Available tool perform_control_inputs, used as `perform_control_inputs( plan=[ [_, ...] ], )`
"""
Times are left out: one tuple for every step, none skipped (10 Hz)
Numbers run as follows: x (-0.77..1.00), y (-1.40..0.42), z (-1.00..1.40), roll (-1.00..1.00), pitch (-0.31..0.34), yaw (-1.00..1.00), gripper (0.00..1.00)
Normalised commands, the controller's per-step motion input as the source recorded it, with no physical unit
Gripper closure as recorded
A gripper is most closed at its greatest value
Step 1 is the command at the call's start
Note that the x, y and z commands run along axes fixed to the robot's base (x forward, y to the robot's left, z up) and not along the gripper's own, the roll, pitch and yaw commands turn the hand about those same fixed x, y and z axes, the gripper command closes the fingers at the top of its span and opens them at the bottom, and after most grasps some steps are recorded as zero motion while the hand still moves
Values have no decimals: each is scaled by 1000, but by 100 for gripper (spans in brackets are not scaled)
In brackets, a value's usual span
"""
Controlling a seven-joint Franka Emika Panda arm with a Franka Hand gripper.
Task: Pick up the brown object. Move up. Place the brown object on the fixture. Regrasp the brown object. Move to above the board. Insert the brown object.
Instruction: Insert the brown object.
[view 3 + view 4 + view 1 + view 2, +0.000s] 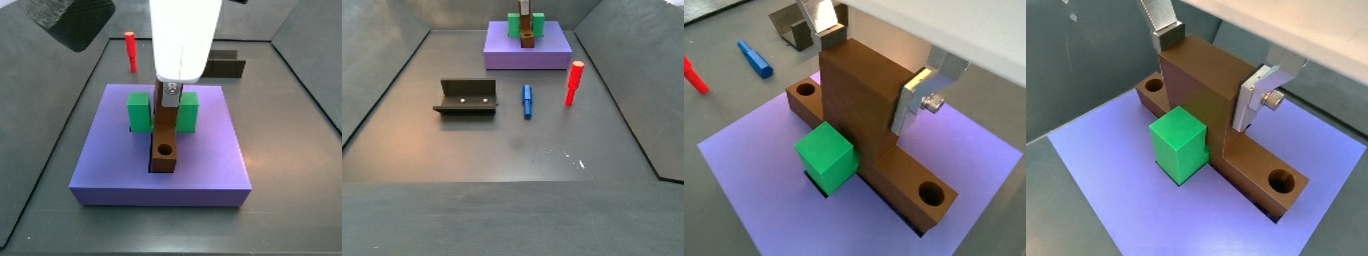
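A: Going left to right in a side view, what is sitting on the tabletop (502, 150)?

B: The fixture (465, 97) is standing nearest the left edge, then a blue peg (527, 100) is lying just beside it, and a red peg (573, 82) is standing upright beyond that. The board (529, 50) is resting at the far edge, well apart from all three.

A: And the tool?

B: The tool (875, 68) is hanging over the middle of the board, its silver fingers (1256, 98) pinching the brown object (1207, 95) by its sides.

A: Where is the brown object lying?

B: It is sitting lengthwise in the board's central groove, between the arms of the green block (139, 112). One round hole (166, 150) is showing at its near end in a side view; both wrist views are showing a hole at each end.
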Motion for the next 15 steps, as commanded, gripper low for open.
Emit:
perform_control_inputs(
  plan=[
    [0,0,0,-83,-414,31,100],
    [-46,0,49,-80,-380,80,100],
    [-166,34,0,-57,-260,140,100],
    [-3,0,-23,0,-83,74,100],
    [-51,0,-63,73,-131,134,100],
    [-37,-74,-71,181,-257,94,100],
    [-46,-106,-60,277,-251,9,100],
    [-54,-57,-57,326,-197,-51,100],
    [-129,0,-34,284,-169,-246,100],
    [-91,0,0,264,-121,-326,100],
    [-14,0,0,151,-36,-300,100],
    [0,23,-34,40,-24,-266,100],
    [-74,83,-129,0,-63,-174,100],
    [-74,43,-174,0,-54,-77,100],
    [-71,0,-203,-30,-43,-43,100]
  ],
)
